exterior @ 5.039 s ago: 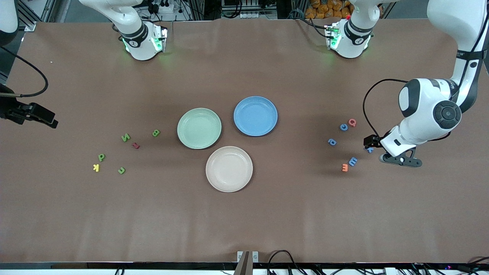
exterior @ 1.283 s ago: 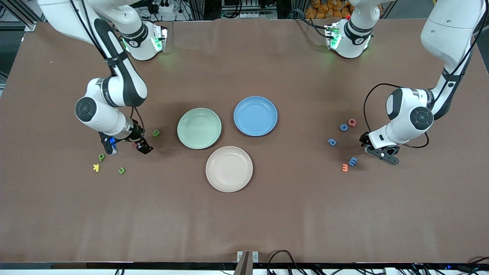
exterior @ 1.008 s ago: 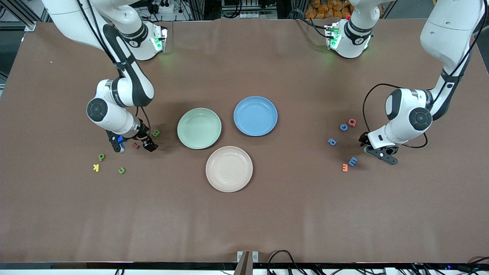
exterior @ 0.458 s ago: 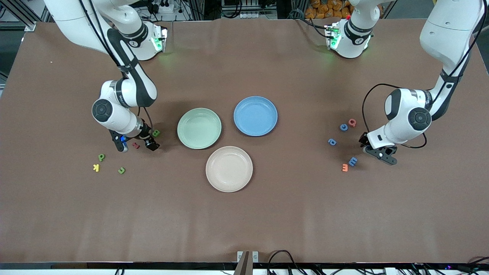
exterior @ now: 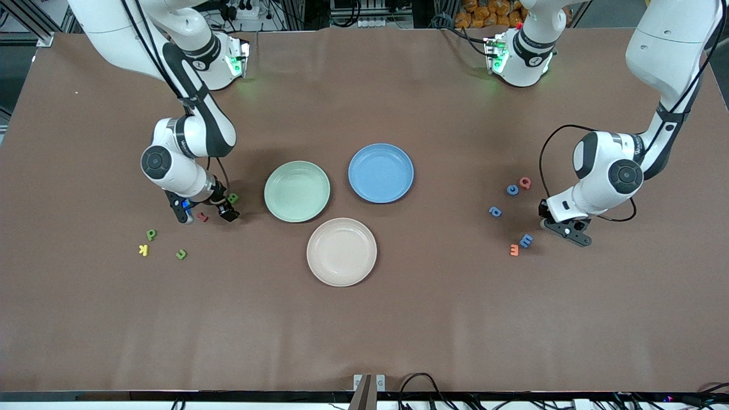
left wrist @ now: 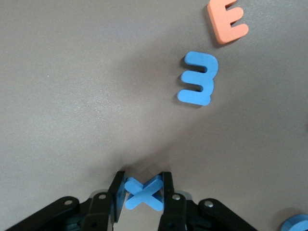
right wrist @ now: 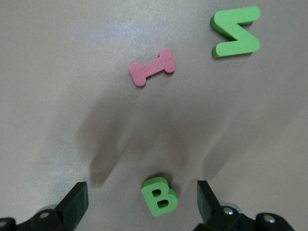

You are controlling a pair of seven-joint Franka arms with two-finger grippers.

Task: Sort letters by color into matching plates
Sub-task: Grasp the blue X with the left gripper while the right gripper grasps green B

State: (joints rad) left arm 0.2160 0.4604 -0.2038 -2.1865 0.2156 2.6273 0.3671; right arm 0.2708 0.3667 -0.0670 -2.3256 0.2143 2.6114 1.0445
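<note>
The left tool is down at the desk near the left arm's end, and its two fingers are pinching a little blue X between them. Close by lie a blue 3-shaped letter and an orange E, side by side, nearer to the front camera than the tool. A blue P lies toward the plates from there. A blue C and a red Q sit just beside each other, farther from the front camera. The right tool is low over the desk near the right arm's end, with its fingers spread wide apart. A green B lies on the desk between them, not touched. A pink I and a green N lie near it. A green P, a yellow K and a green U-shaped letter lie nearer to the front camera. In the middle of the desk are three round plates close together: the green plate, the blue plate, and the pale pink plate, which is the one nearest to the front camera. No letter is in any plate.
</note>
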